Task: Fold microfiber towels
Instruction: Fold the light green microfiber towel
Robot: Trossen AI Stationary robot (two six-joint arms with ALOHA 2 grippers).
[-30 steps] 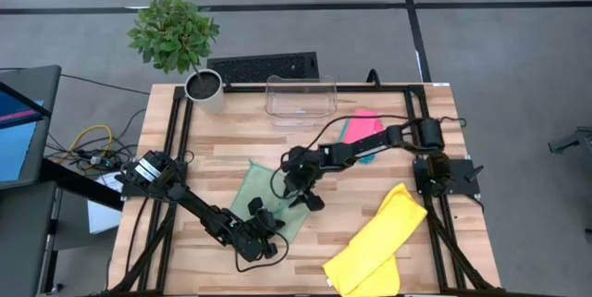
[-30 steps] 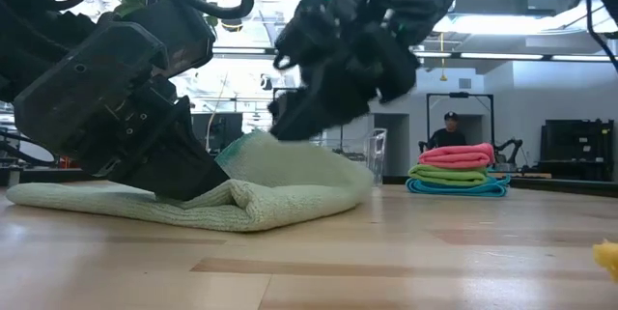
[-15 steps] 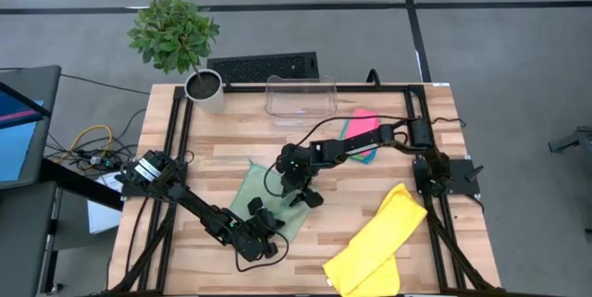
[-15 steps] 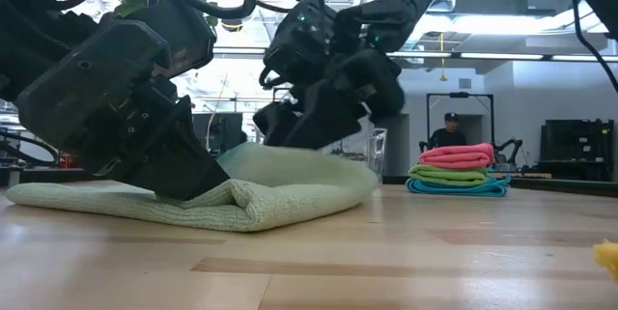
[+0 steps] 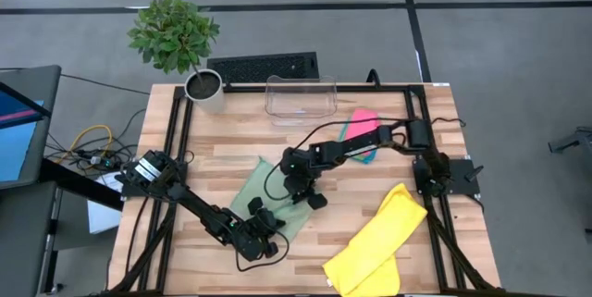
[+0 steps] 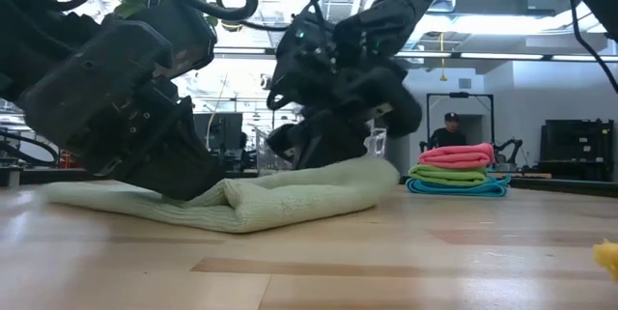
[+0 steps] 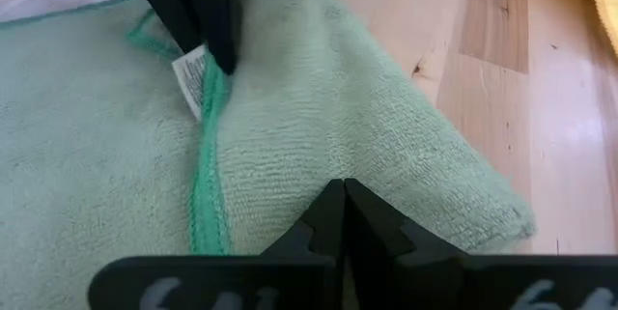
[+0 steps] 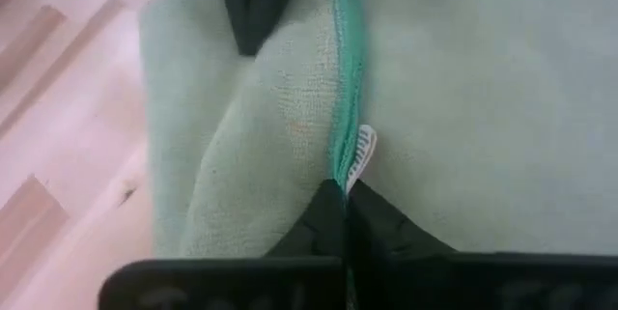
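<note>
While pinched at two edges, pale sage green towel (image 5: 264, 200) lies part-folded, well in front of the clear bin (image 5: 300, 98). Right gripper (image 8: 344, 190) clamped on its teal hem; left gripper (image 7: 340, 190) clamped on its fold.

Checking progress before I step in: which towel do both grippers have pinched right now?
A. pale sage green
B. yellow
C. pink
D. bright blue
A: the left gripper and right gripper are both shut on the pale sage green towel; the yellow towel lies untouched.
</note>
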